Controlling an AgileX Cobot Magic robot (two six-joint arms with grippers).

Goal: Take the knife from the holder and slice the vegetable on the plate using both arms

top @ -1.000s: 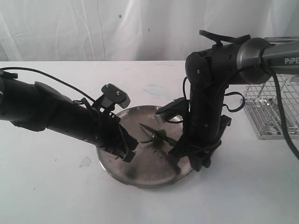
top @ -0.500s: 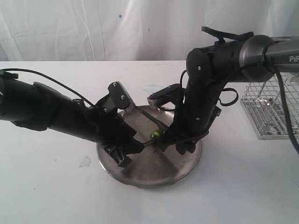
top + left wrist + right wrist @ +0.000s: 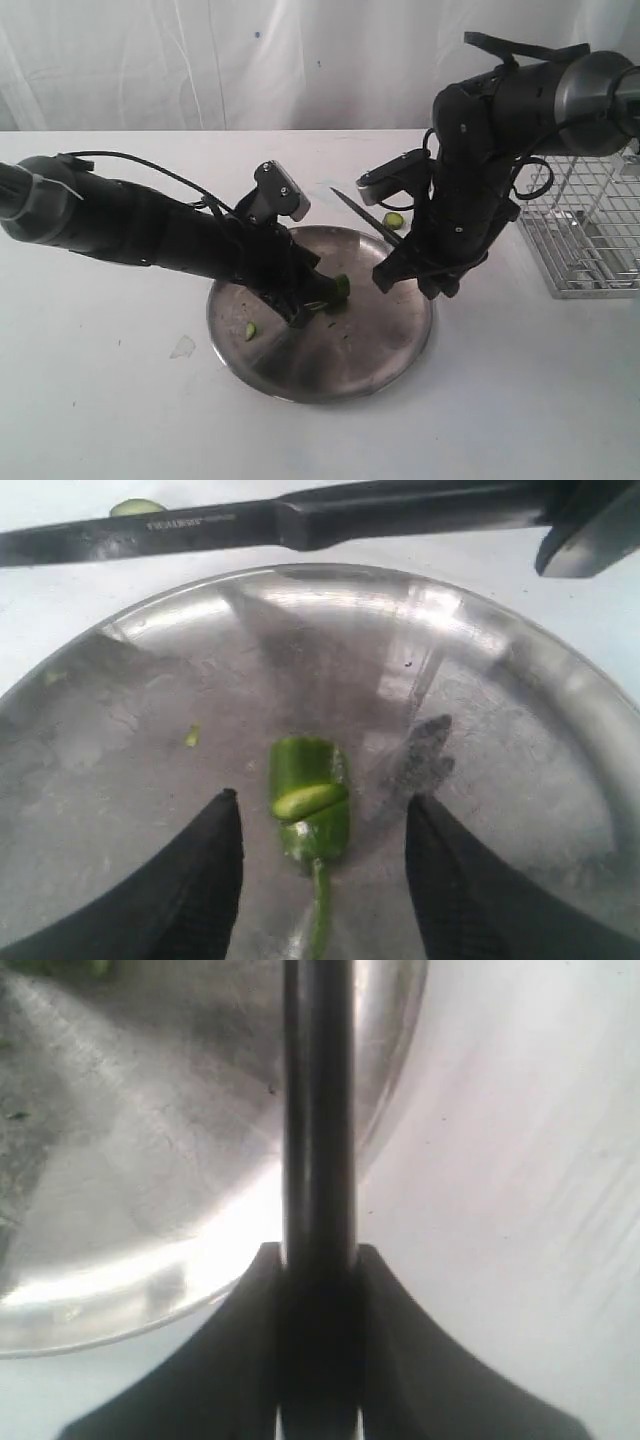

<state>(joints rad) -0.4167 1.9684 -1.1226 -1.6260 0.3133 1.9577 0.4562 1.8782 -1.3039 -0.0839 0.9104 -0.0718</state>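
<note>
Only the exterior view shows the holder (image 3: 590, 250).

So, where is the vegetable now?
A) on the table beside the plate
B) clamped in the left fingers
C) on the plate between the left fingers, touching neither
C: in the left wrist view the vegetable lies on the plate, with a gap to each of the open left fingers.
</note>
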